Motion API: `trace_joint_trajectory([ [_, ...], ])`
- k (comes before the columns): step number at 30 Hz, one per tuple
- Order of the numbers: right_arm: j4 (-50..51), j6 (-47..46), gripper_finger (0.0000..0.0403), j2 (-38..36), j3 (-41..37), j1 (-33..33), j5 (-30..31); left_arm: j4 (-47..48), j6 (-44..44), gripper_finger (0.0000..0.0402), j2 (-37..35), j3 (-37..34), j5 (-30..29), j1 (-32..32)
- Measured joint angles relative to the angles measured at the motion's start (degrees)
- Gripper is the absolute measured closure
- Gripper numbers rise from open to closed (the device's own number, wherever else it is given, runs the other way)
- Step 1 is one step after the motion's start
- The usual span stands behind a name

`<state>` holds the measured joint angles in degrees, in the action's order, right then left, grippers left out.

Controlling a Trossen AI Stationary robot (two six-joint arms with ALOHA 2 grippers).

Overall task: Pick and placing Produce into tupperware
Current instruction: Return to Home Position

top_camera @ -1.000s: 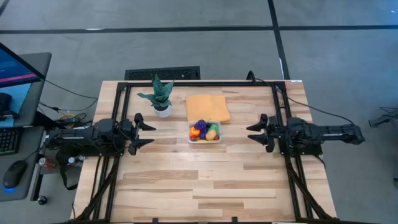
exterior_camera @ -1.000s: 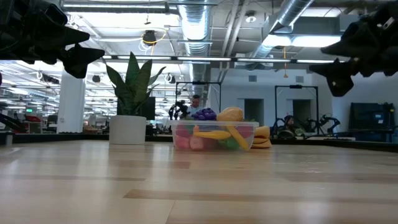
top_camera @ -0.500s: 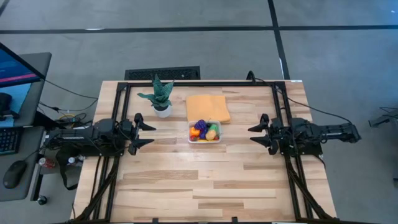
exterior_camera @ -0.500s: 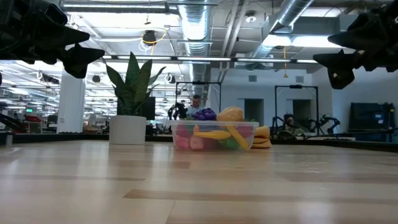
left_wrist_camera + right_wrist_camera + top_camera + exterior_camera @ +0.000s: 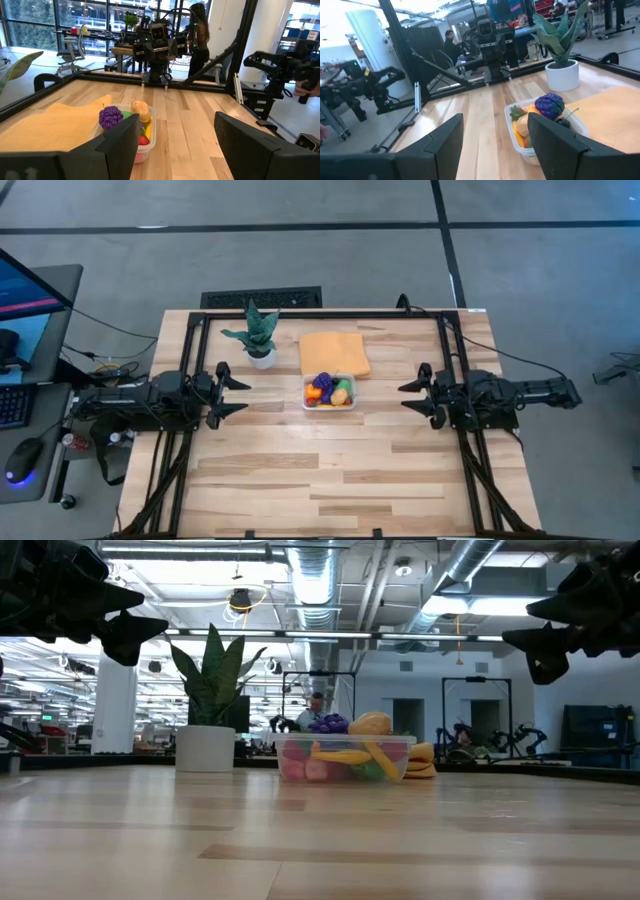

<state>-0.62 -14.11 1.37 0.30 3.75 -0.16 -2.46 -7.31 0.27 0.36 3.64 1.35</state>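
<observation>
The tupperware [image 5: 305, 393] sits mid-counter, touching the near edge of the orange cloth [image 5: 334, 353], with a potted plant [image 5: 256, 335] just beside the cloth. It is heaped with the produce [image 5: 330, 390], purple grapes [image 5: 322, 382] on top, and no toy fruit or vegetable shows loose on the counter [image 5: 330, 470]. Over the last second nothing in the container has shifted. The only change is the right arm [image 5: 500, 395], which has drawn back a little from the container toward its own side of the counter and has now all but stopped. The right jaws are spread wide and empty, well apart from the container and raised above the counter. The left arm [image 5: 150, 400] has not moved. It waits at the opposite side, and the left jaws are likewise released and carry nothing. With everything in the container and both arms pulled back, the packing looks finished, and only the parking of the arms seems left.
</observation>
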Motion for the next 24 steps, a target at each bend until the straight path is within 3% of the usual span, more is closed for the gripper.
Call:
trace_joint_trajectory([
  [15,-0.4,12.6,0.0188,-0.7,0.0,0.0,-4.3,0.0,0.0,0.0155,0.0,0.0,0.0,0.0],
  [24,-0.3,12.8,0.0188,0.6,0.0,0.0,-3.3,0.0,0.0,0.0155,0.0,0.0,0.0,0.0],
])
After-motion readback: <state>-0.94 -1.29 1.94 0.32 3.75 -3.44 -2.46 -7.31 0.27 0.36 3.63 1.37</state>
